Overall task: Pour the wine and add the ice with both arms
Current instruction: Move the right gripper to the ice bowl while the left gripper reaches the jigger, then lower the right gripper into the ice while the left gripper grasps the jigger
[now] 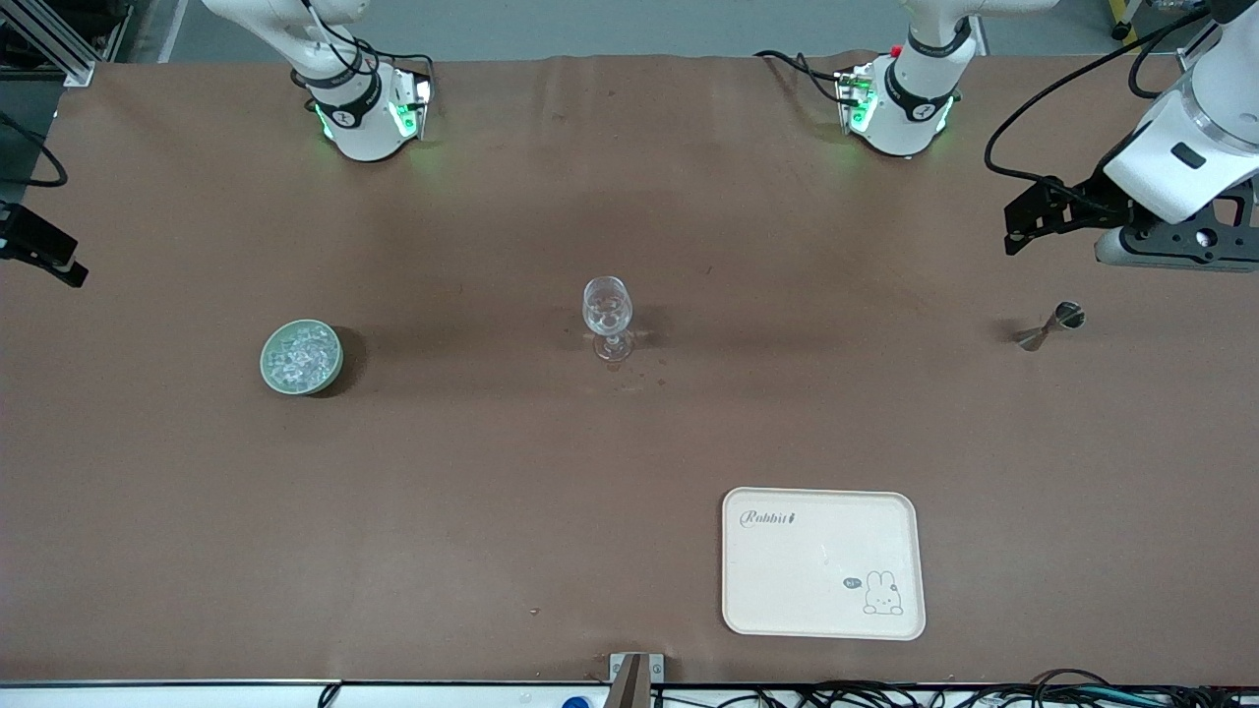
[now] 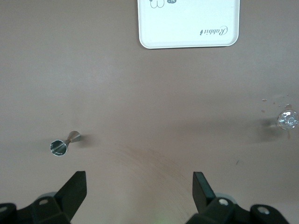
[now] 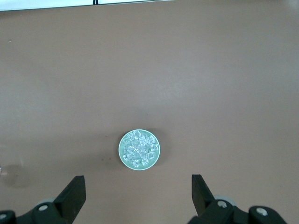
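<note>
A clear stemmed wine glass (image 1: pixel 607 317) stands upright at the middle of the table; it also shows in the left wrist view (image 2: pixel 286 120). The ice (image 1: pixel 300 354) is a glittering heap in a small green bowl (image 1: pixel 332 379) toward the right arm's end, and shows in the right wrist view (image 3: pixel 139 149). A small metal jigger (image 1: pixel 1050 325) stands upright toward the left arm's end (image 2: pixel 63 144). My left gripper (image 2: pixel 140 186) (image 1: pixel 1018 231) is open and empty, high over the table near the jigger. My right gripper (image 3: pixel 138 189) (image 1: pixel 69 270) is open and empty, high above the table near the bowl.
A cream tray (image 1: pixel 822 610) with a rabbit drawing lies near the table's front edge, nearer the camera than the glass; it also shows in the left wrist view (image 2: pixel 187 32). A few small specks lie on the brown cloth by the glass's foot.
</note>
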Controlling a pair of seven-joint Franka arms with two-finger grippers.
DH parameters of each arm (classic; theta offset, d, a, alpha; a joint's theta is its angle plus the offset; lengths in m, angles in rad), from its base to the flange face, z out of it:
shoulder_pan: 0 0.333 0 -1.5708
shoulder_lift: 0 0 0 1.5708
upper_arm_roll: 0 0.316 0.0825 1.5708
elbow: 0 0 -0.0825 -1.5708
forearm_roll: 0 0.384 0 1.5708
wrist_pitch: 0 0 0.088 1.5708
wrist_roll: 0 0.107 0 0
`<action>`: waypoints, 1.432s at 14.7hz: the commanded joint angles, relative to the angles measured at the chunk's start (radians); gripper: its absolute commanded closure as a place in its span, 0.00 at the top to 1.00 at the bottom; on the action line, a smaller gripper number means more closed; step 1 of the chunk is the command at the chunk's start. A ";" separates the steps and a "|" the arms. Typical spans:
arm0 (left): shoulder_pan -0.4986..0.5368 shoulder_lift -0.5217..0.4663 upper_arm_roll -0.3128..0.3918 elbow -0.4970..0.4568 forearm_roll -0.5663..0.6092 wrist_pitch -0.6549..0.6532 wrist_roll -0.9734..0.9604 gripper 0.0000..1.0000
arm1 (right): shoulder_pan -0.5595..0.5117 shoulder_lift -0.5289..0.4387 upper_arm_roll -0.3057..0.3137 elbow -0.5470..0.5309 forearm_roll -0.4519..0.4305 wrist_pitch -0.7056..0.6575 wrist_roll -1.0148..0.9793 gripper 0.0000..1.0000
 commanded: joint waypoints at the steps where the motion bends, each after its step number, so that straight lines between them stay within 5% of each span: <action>1: -0.007 -0.024 0.007 -0.019 0.003 0.015 -0.009 1.00 | 0.005 -0.016 -0.004 -0.015 0.003 -0.003 -0.005 1.00; 7: -0.004 -0.012 0.050 -0.016 0.012 0.008 -0.006 1.00 | 0.008 -0.025 -0.001 -0.073 -0.011 -0.015 -0.009 1.00; 14: -0.011 0.121 0.367 0.006 -0.123 0.006 -0.083 1.00 | 0.011 -0.022 -0.002 -0.418 -0.012 0.238 -0.007 1.00; 21: -0.011 0.408 0.678 0.055 -0.403 0.006 -0.103 1.00 | 0.009 -0.013 -0.002 -0.782 -0.011 0.716 -0.004 1.00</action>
